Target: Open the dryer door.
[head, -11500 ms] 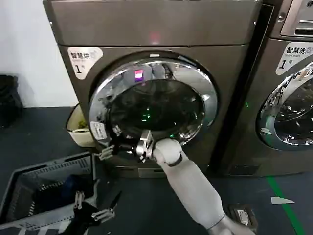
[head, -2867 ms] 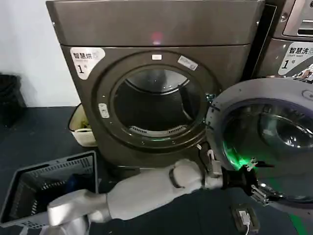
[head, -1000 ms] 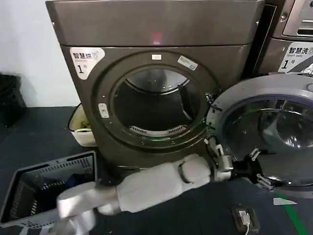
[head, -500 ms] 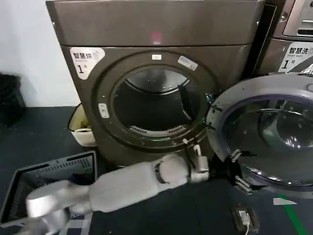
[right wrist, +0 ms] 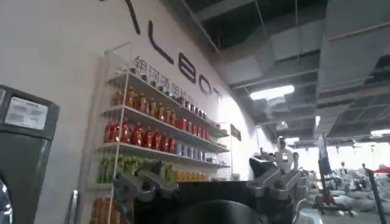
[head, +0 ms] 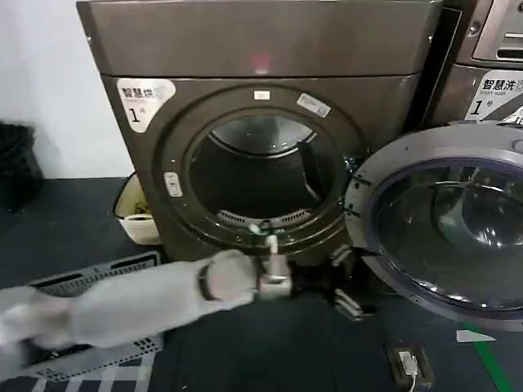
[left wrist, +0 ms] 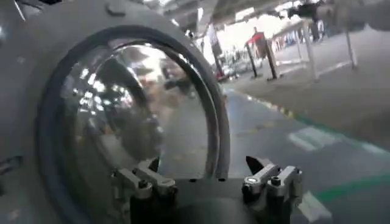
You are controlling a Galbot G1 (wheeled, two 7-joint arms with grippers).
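The dryer (head: 245,49), dark bronze-grey with a "1" sticker, stands with its round porthole (head: 261,175) uncovered. The dryer door (head: 425,147) is swung out to the right, its grey inner face and tinted bowl glass (head: 449,229) turned towards me. My left arm reaches across low in front of the dryer. Its gripper, the left gripper (head: 346,282), is open with nothing between its fingers, just short of the door's lower left rim. In the left wrist view the left gripper (left wrist: 207,175) faces the dryer door (left wrist: 36,91). My right gripper (right wrist: 207,178) is open, pointing up at store shelves.
A grey laundry basket (head: 98,273) sits on the floor at the lower left, partly behind my arm. A cream bin (head: 135,216) stands left of the dryer. The lighter grey neighbouring machine (head: 490,49) is behind the open door. A small device (head: 406,363) lies on the floor.
My left gripper has drawn back to the left, from the door's lower inner face to below the porthole's right side. The door has stayed swung open.
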